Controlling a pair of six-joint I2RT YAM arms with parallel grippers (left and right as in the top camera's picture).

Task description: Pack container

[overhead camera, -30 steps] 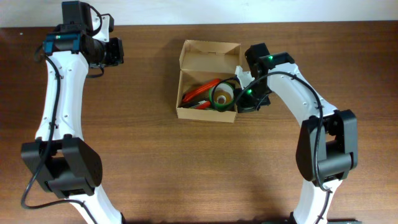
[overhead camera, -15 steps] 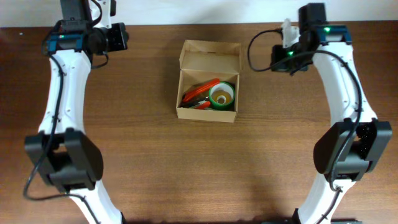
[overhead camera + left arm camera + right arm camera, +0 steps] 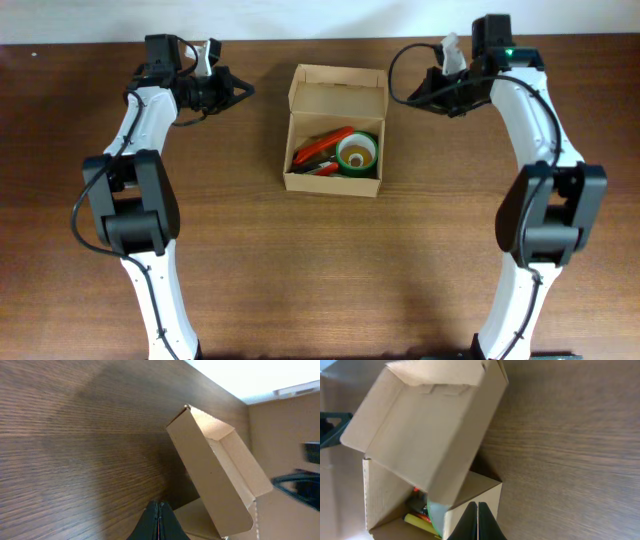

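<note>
The container is a tan cardboard box at mid-table, its hinged lid standing open at the far side. Inside lie a green tape roll and red and orange markers. My left gripper is shut and empty, left of the lid, pointing at it, a short gap away. My right gripper is shut and empty, just right of the lid. The left wrist view shows the lid beyond the shut gripper. The right wrist view shows the box, the roll and the shut gripper.
Brown wooden table all round the box. A pale wall strip runs along the table's far edge. A yellow marker shows inside the box in the right wrist view.
The right gripper withdrew from the box's right wall to the far right, then turned toward the lid. The left arm swung in so its gripper points at the lid from the left.
</note>
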